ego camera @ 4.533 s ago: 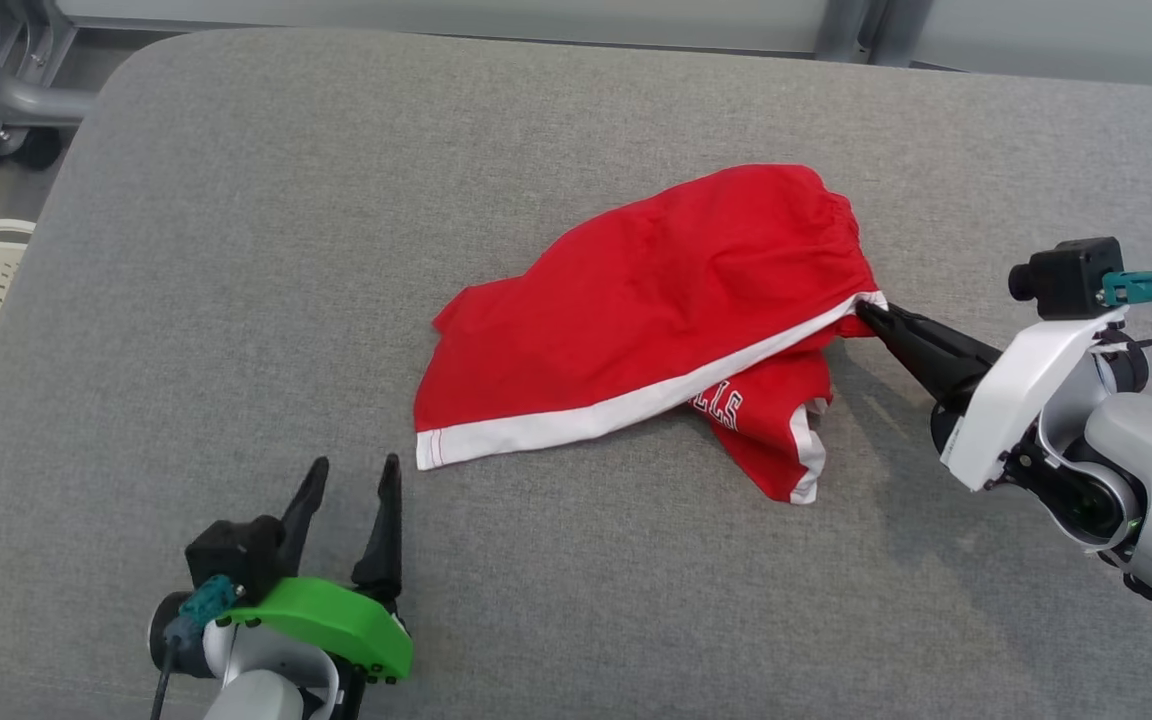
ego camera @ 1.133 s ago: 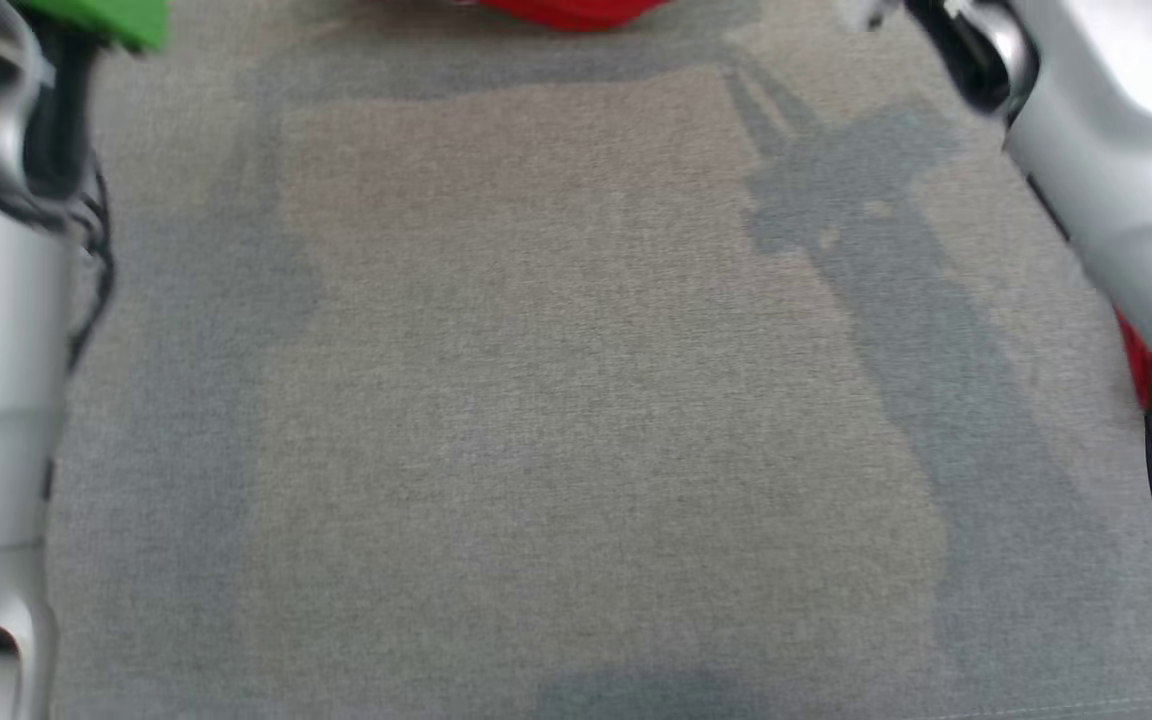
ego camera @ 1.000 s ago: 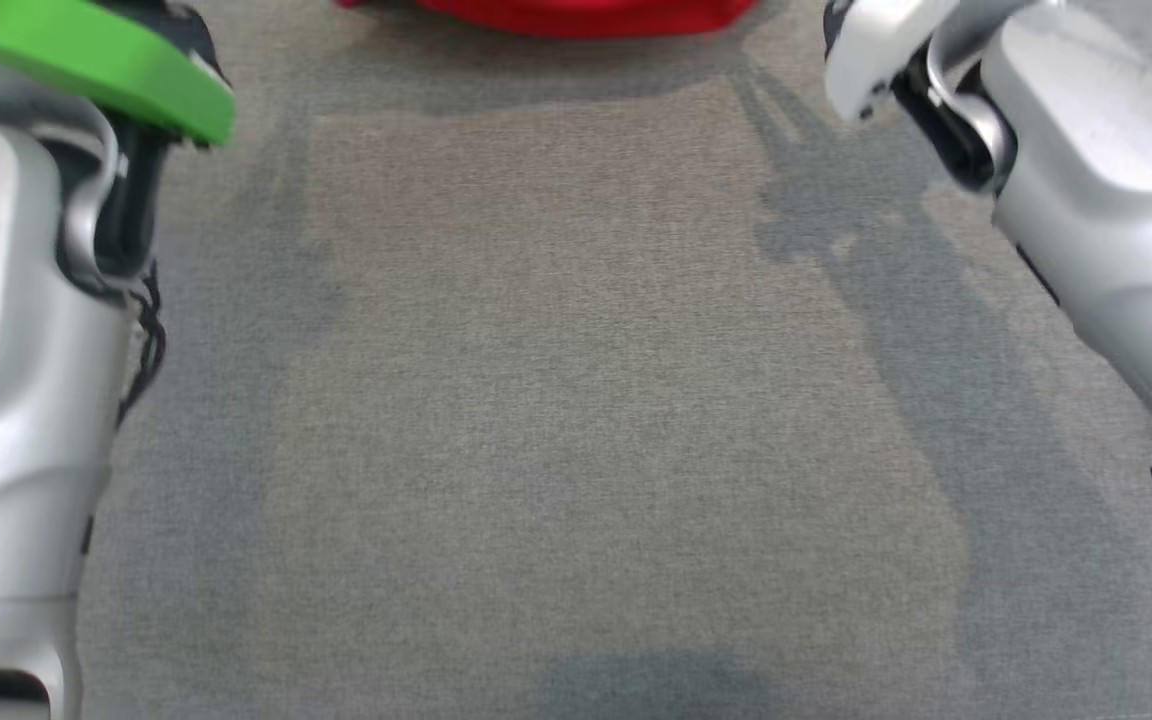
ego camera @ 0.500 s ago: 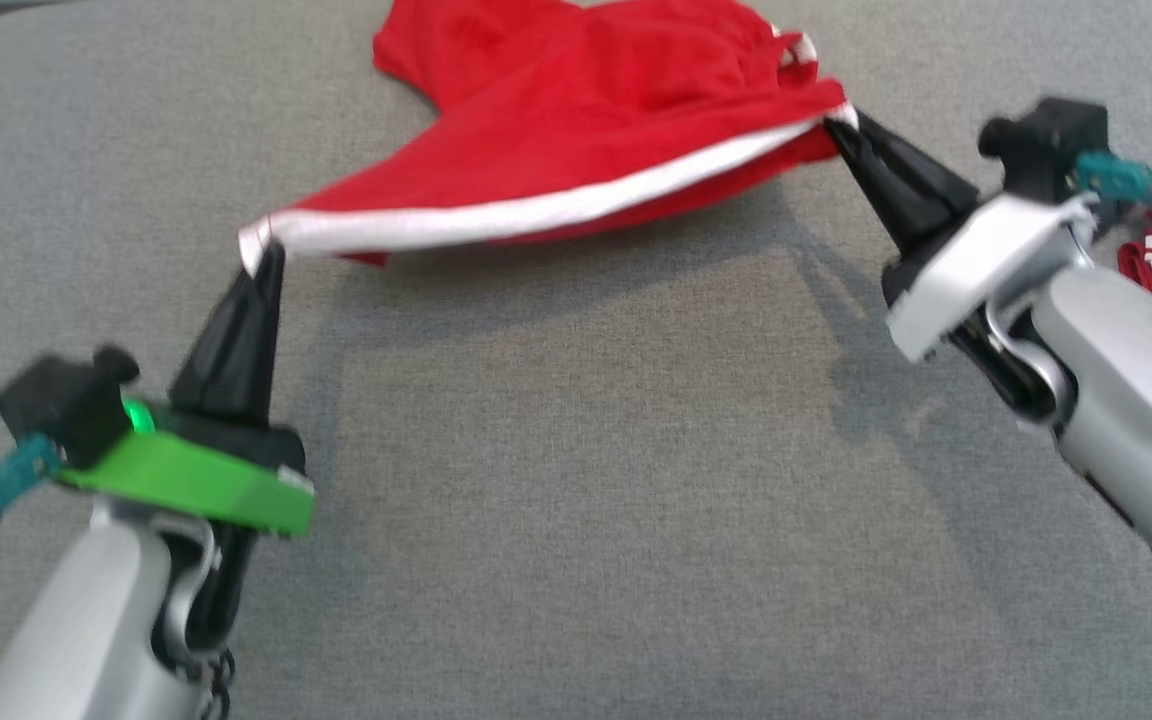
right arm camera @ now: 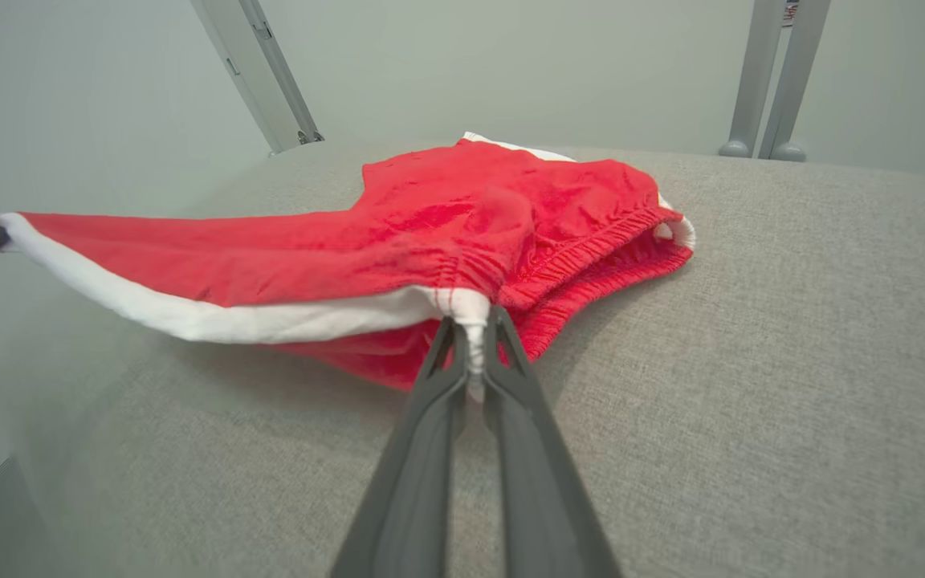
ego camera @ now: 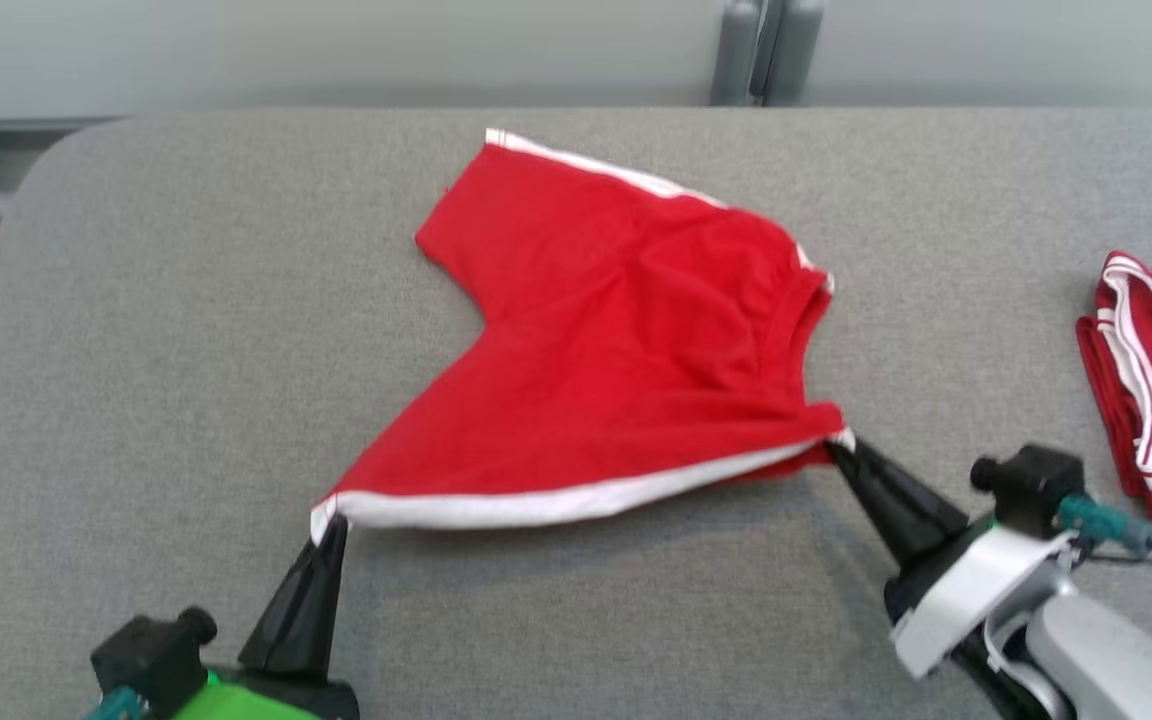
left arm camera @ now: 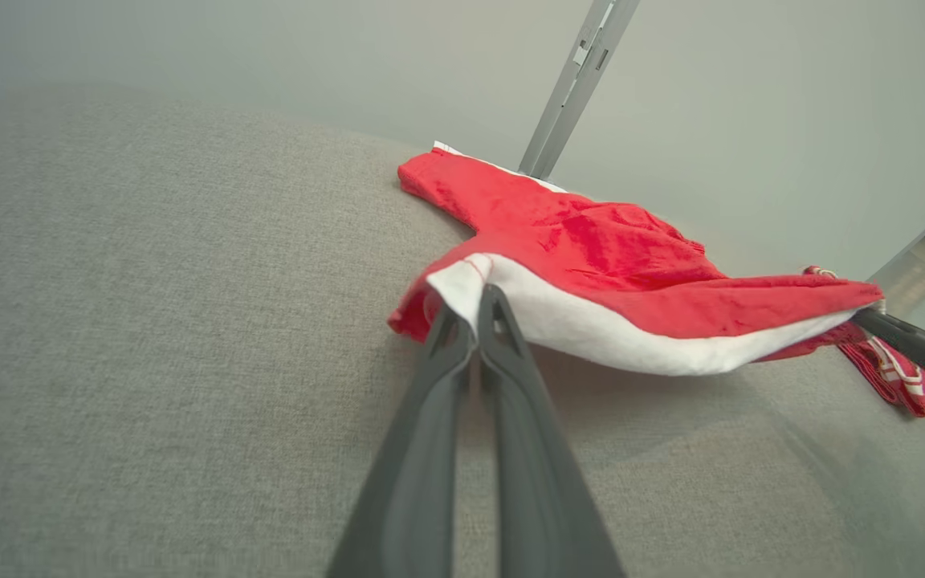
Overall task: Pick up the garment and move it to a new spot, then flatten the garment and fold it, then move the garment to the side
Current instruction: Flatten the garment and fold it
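Observation:
The garment (ego camera: 616, 340) is a pair of red shorts with white trim, spread over the grey cushion (ego camera: 186, 350). Its near white-banded edge (ego camera: 556, 505) is lifted and held between my two grippers. My left gripper (ego camera: 333, 524) is shut on the left corner of that band, and the left wrist view shows the same grip (left arm camera: 478, 301) on the garment (left arm camera: 591, 249). My right gripper (ego camera: 836, 450) is shut on the right corner by the elastic waistband, seen close in the right wrist view (right arm camera: 470, 329). The far leg of the garment (right arm camera: 462, 209) lies flat on the cushion.
A second red garment with white stripes (ego camera: 1151, 385) lies folded at the cushion's right edge. Behind the cushion stand a pale wall and a grey metal post (ego camera: 761, 50). Open cushion surface stretches to the left and in front of the held edge.
The head camera has tilted up, so the whole garment now shows. Both grippers have pulled the banded edge nearer with the cloth sagging a little between them; 4.5 s ago the left gripper stood open and empty.

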Tool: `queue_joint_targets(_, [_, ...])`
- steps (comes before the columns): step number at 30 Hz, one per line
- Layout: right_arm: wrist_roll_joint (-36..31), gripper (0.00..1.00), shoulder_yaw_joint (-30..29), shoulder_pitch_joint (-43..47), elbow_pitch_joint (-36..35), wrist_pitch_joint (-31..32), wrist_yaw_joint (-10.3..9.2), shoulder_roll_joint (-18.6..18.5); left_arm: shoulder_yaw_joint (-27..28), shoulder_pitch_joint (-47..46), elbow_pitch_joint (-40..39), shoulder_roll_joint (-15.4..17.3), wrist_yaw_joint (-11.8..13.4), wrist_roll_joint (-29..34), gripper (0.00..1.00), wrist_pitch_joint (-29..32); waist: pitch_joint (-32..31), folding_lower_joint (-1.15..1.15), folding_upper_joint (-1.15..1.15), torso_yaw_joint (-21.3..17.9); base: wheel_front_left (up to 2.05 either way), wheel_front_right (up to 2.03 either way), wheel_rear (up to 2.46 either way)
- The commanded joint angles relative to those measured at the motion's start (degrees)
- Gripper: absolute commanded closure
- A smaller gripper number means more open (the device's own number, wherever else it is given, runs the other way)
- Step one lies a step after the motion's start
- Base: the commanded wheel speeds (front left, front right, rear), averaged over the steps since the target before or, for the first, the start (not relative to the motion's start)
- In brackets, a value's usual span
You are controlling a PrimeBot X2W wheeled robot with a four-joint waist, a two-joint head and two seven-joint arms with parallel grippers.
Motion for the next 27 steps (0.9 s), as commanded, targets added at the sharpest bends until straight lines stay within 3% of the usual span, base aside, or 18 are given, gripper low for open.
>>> queue_joint_targets(1, [-1.15,1.00,-0.71,2.71,-1.51,0.62,-0.03,0.53,0.49,2.48,-0.82,0.46,0.68,-0.15,1.00,-0.49,-3.55,0.00,0.00,-0.99,0.00,0.00,0.00])
queue_joint_targets(11, [-7.09,1.00,-7.26,14.04,-13.98,6.49,-0.03,2.84,4.08,13.38,-9.52,0.21,5.08,-0.92,1.00,-0.83,-5.64,0.00,0.00,-5.16,0.00,0.00,0.00])
queue_joint_targets(19, [-9.74,1.00,-11.87,19.80,-23.65,11.36,-0.03,4.40,6.55,16.35,-15.08,0.65,6.01,0.43,1.00,-0.99,-5.02,0.00,0.00,-6.74,0.00,0.00,0.00])
queue_joint_targets(27, [-9.73,1.00,-11.19,19.46,-22.58,13.31,-0.03,5.55,5.60,14.39,-13.90,0.72,5.26,0.77,1.00,-0.20,-4.77,0.00,0.00,-6.75,0.00,0.00,0.00])
